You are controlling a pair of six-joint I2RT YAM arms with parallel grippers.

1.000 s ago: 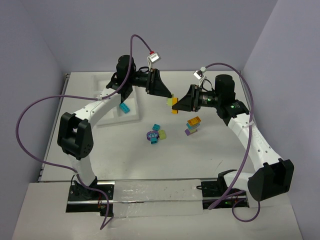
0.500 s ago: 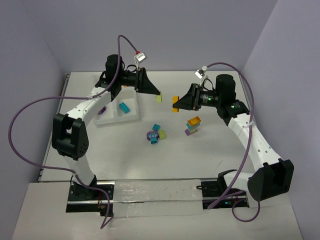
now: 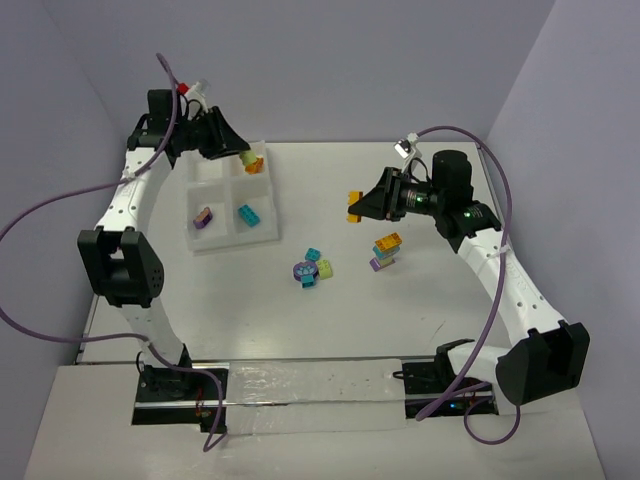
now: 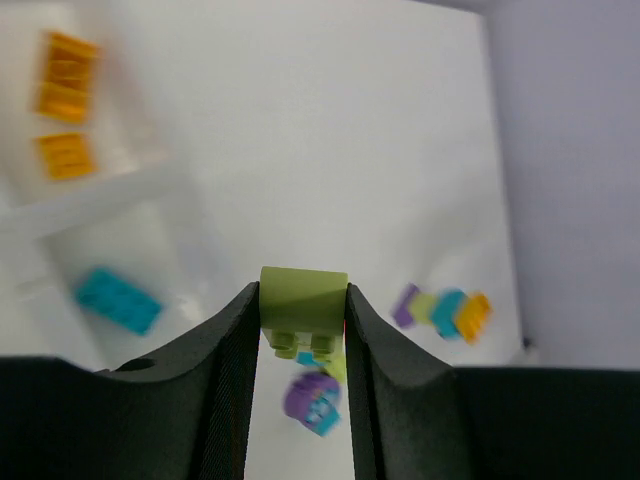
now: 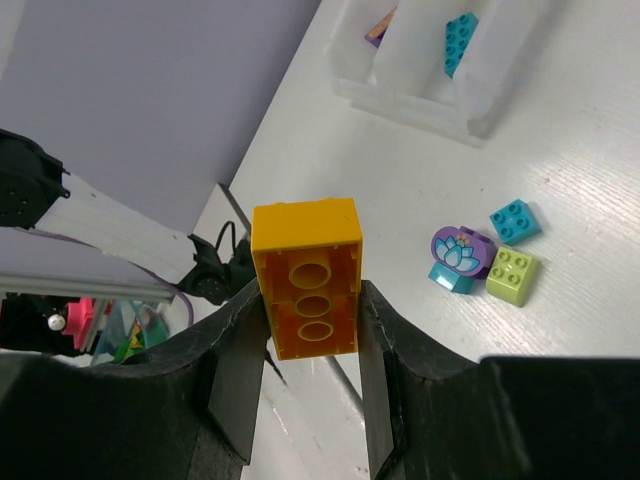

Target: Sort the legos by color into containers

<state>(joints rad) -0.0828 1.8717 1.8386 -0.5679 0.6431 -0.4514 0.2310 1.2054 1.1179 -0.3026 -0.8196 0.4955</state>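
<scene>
My left gripper [image 3: 246, 157] is shut on a lime green lego [image 3: 249, 157], held above the back right compartment of the white tray [image 3: 235, 243]; it sits between the jaws in the left wrist view [image 4: 303, 300]. That compartment holds two orange legos [image 4: 65, 75]. The front right one holds a teal lego [image 3: 247, 214], the front left a purple-and-orange piece [image 3: 203, 217]. My right gripper [image 3: 350, 207] is shut on an orange lego [image 5: 305, 275], held in the air over mid-table. A purple, teal and lime clump [image 3: 312, 268] and a multicolour stack [image 3: 385, 250] lie on the table.
The tray's wall also shows in the left wrist view [image 4: 100, 195] and the right wrist view [image 5: 420, 95]. Purple cables loop over both arms. Walls close in the table at the back and on both sides.
My left arm swung left and back from mid-table to above the tray, carrying the lime green lego. My right gripper barely moved and still holds the orange lego.
</scene>
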